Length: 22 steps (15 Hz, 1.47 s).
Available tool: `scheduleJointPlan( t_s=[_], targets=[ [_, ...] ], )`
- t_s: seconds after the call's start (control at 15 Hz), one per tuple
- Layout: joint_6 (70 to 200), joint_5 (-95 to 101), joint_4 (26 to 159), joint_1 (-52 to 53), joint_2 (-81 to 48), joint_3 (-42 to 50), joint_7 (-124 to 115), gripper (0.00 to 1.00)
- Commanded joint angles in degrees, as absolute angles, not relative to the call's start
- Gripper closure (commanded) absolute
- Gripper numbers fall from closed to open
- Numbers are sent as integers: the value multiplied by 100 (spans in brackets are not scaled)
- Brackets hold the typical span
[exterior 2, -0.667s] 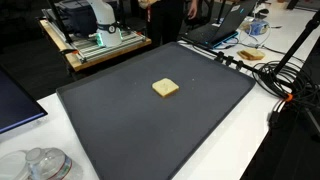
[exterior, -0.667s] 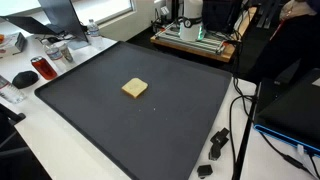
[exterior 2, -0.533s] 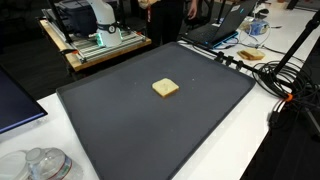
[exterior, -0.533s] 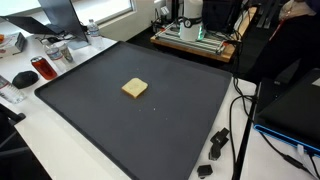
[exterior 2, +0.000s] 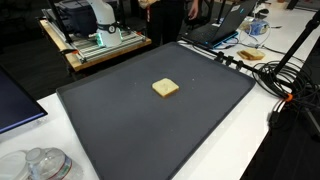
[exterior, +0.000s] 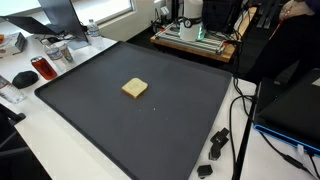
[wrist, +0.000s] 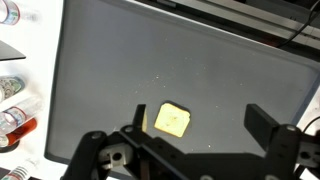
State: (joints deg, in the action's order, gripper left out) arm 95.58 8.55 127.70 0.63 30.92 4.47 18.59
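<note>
The gripper [wrist: 196,112] is released; its two fingers [wrist: 141,118] stand wide apart and grasp nothing; it hangs above the dark mat [wrist: 240,70]. The yellow square piece [wrist: 173,120] lies flat on the mat below the gripper, between the fingers and nearer to one of them; in both exterior views the yellow square piece [exterior: 134,89] [exterior 2: 166,88] rests alone near the mat's middle. Some cans [wrist: 12,115] lie beyond the mat's edge, well apart from the gripper.
</note>
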Motion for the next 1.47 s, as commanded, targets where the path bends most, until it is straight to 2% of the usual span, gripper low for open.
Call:
scheduleJointPlan(
  t_s=[0.0, 0.27, 0.87, 1.4],
  targets=[
    [9546, 864, 12759, 90, 3088, 466, 1849, 0],
    [9749, 651, 12708, 362, 3129, 348, 2036, 0],
    [10430, -576, 12409, 1724, 3067, -345, 2677, 0],
    [10459, -1059, 12416, 2160, 3030, -247, 3939, 0]
  ],
)
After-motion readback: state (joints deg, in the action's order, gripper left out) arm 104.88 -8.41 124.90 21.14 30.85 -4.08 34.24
